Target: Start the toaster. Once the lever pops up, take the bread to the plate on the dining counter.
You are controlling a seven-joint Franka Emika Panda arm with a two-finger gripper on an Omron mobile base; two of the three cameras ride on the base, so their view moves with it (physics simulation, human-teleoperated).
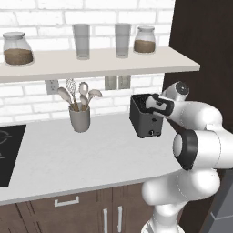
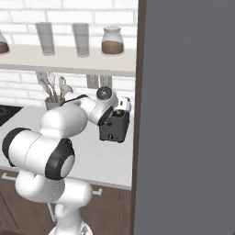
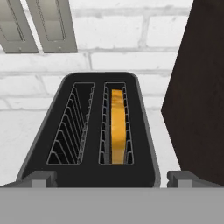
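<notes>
We see the toaster [image 3: 89, 131] on the white desk [image 1: 68, 159] against the brick wall, beside a dark tall cabinet [image 1: 205, 45]. The bread [image 3: 117, 124] sits down in its right-hand slot in the hand view, glowing orange; the other slot is bare. Our gripper [image 1: 152, 105] hovers just over the toaster's top, spread apart, holding nothing. A utensil crock [image 1: 79, 118] stands well to the left.

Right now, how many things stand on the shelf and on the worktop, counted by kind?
Jars with brown filling: 2
Empty glasses: 2
Utensil holder: 1
Toaster: 1
Bread slice, in the toaster: 1
Total: 7
</notes>
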